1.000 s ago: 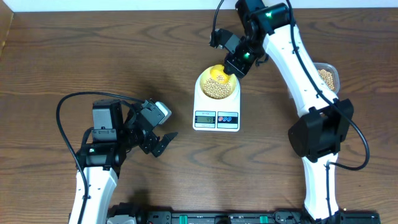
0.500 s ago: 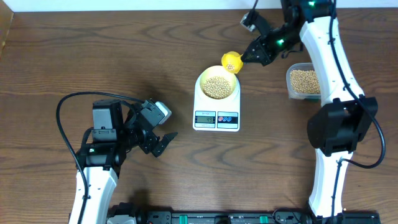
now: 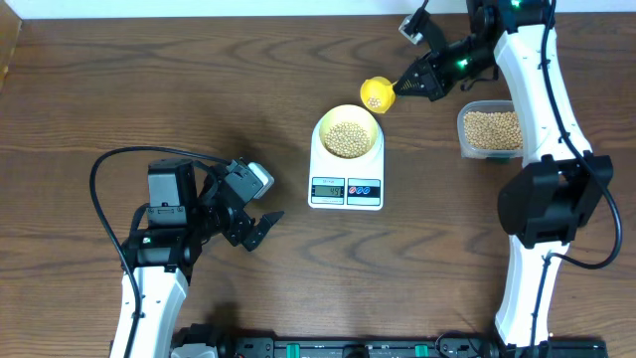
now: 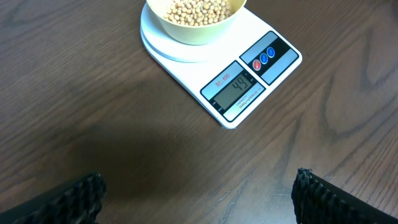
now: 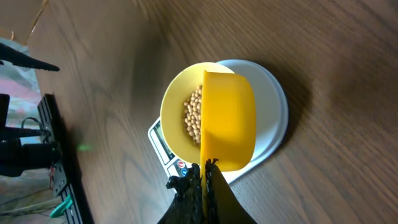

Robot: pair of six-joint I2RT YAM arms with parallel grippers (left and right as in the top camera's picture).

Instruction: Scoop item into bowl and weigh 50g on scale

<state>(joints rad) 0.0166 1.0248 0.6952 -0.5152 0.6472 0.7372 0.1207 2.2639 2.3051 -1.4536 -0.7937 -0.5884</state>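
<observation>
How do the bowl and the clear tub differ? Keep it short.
The bowl is round and pale yellow; the tub is rectangular and clear plastic. The bowl sits on the scale; the tub rests directly on the table. Both hold tan beans.

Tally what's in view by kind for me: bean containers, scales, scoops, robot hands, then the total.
Bean containers: 2 (bowl, clear tub)
Scales: 1 (white scale)
Scoops: 1 (yellow scoop)
Robot hands: 2 (left hand, right hand)
Total: 6
</observation>
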